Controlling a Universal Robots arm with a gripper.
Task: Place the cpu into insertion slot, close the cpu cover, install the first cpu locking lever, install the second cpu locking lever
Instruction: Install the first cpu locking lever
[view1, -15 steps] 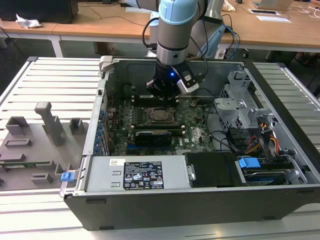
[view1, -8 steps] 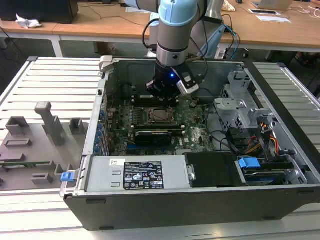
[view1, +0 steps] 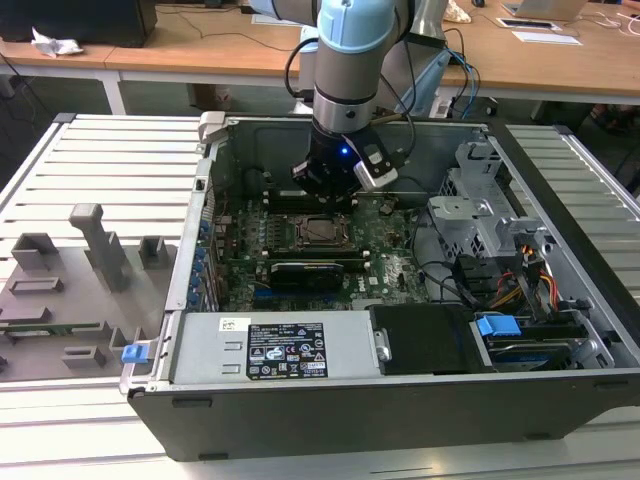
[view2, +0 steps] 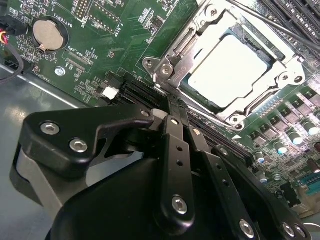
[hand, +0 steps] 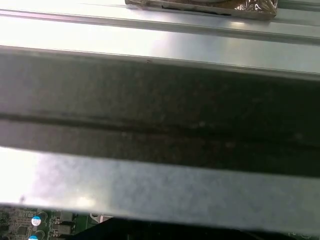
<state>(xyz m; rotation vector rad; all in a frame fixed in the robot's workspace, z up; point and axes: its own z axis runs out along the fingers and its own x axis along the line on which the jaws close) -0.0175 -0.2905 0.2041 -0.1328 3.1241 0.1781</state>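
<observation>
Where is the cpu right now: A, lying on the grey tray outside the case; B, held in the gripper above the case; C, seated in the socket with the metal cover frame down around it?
C: in the second wrist view the cpu lies in the insertion slot with the cpu cover framing it, and the gripper sits beside the socket.

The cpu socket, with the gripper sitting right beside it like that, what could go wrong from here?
1. The gripper has its fingertips close together at the corner of the cpu cover, which lies over the cpu. A slip there could scrape the green motherboard and its small parts.
2. A thin lever rod runs along the far side of the cover. Whether it is latched cannot be told; if not, the cover may lift.
</observation>
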